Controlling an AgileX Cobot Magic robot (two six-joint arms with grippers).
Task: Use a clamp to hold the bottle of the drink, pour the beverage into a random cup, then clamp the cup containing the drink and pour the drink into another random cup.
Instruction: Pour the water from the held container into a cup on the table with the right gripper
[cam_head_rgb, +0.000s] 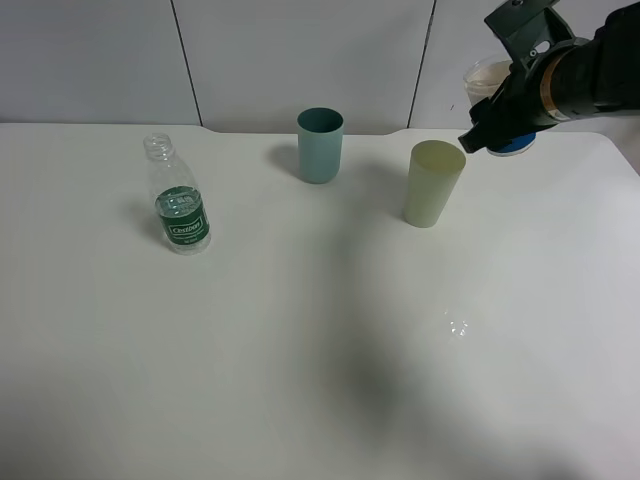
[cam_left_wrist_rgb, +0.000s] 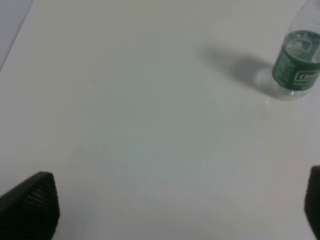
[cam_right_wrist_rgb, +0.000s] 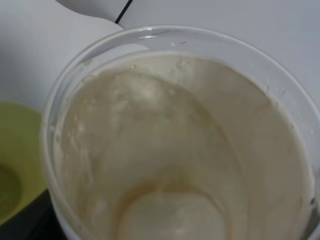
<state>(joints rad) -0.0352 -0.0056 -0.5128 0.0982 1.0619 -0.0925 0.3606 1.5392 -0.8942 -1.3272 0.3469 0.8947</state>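
Right gripper (cam_head_rgb: 488, 132), clamped on translucent cup (cam_right_wrist_rgb: 180, 140), held it raised just right of yellow-green cup (cam_head_rgb: 434, 183); left gripper (cam_left_wrist_rgb: 170, 207), jaws spread, sat short of bottle (cam_left_wrist_rgb: 296, 65).

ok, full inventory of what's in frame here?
bottle: 1, clear with green label, uncapped, upright on the left of the table
teal cup: 1, teal, upright, back centre
yellow-green cup: 1, pale yellow-green, upright, right of the teal cup
white cup: 1, translucent white with a brownish film inside, at the right gripper, back right
blue piece: 1, blue, just below the right gripper; can't tell what it is
wet spot: 1, clear, on the table in front of the yellow-green cup
table: 1, white
left gripper: 1, black, open, over bare table, apart from the bottle
right gripper: 1, black, back right at the white cup; grip can't be confirmed
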